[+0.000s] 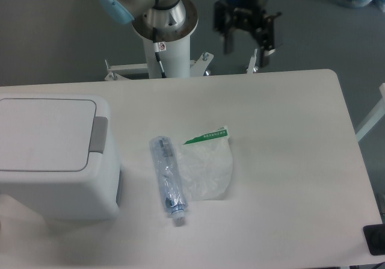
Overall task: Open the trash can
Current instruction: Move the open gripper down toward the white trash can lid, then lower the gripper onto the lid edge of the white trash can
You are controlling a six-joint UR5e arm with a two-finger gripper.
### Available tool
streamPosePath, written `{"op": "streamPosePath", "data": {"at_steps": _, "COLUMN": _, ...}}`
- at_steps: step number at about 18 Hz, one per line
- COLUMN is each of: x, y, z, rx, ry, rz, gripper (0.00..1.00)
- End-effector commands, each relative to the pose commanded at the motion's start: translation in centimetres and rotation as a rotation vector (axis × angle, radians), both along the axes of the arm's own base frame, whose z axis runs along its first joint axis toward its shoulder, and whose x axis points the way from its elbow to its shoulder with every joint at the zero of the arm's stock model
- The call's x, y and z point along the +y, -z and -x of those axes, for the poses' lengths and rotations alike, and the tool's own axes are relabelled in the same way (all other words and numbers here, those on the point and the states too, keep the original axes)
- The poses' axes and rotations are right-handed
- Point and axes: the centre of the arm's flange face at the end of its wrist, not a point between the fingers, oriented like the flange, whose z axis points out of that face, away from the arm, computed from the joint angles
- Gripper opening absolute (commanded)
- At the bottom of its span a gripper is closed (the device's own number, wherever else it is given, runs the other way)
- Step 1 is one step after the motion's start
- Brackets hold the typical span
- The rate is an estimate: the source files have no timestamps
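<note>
The trash can (54, 154) is a large white boxy bin at the left of the table. Its flat lid (45, 133) lies shut, with a grey push-tab (99, 135) on its right edge. My gripper (246, 43) hangs at the top of the view, above the table's far edge and far to the right of the bin. Its two black fingers stand apart with nothing between them.
A crushed clear plastic bottle (168, 180) lies in the middle of the white table (289, 160), next to a clear plastic bag with a green strip (207, 168). The arm's white base post (163, 40) stands behind the far edge.
</note>
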Motion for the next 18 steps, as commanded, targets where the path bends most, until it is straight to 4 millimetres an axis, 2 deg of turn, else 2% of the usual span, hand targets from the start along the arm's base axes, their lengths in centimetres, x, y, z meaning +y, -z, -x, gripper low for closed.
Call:
{"op": "streamPosePath", "data": {"at_steps": 4, "x": 3.3, "y": 0.2, "z": -2.1, "rx": -0.106, "ry": -0.105, "rz": -0.087, "gripper": 1.00}}
{"op": "streamPosePath", "data": {"at_steps": 8, "x": 5.9, "y": 0.7, "z": -2.9, "rx": -0.159, "ry": -0.202, "rz": -0.159, "gripper": 1.00}}
{"op": "streamPosePath", "data": {"at_steps": 14, "x": 9.2, "y": 1.6, "z": -4.3, "rx": -0.239, "ry": -0.248, "rz": -0.180, "gripper": 1.00}}
{"op": "streamPosePath", "data": {"at_steps": 18, "x": 12.6, "y": 2.1, "z": -5.6, "rx": -0.319, "ry": -0.296, "rz": -0.186, "gripper": 1.00}}
